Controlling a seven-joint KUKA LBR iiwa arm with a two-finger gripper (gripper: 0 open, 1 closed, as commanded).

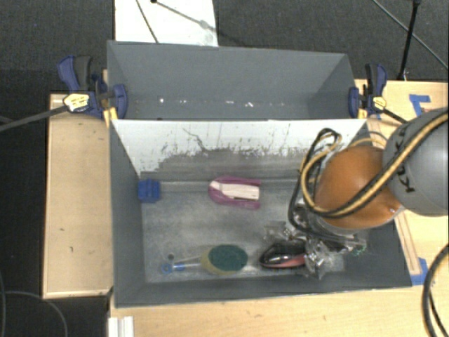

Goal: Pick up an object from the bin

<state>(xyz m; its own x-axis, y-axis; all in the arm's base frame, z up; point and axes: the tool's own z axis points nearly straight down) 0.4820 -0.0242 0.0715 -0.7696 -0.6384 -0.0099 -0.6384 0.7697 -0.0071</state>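
My gripper (317, 257) is low in the bin's front right corner, under the arm's orange dome. A black, glossy oval thing with a red underside (282, 258) lies against its left side, touching it; whether it is gripped I cannot tell. Left of that, a dish brush with a round dark green head (226, 258) and a thin blue handle lies along the front wall.
A pink and purple flat thing (236, 190) lies near the back wall at the middle. A small blue block (148, 190) sits in the back left corner. The arm and its cables hang over the bin's right side.
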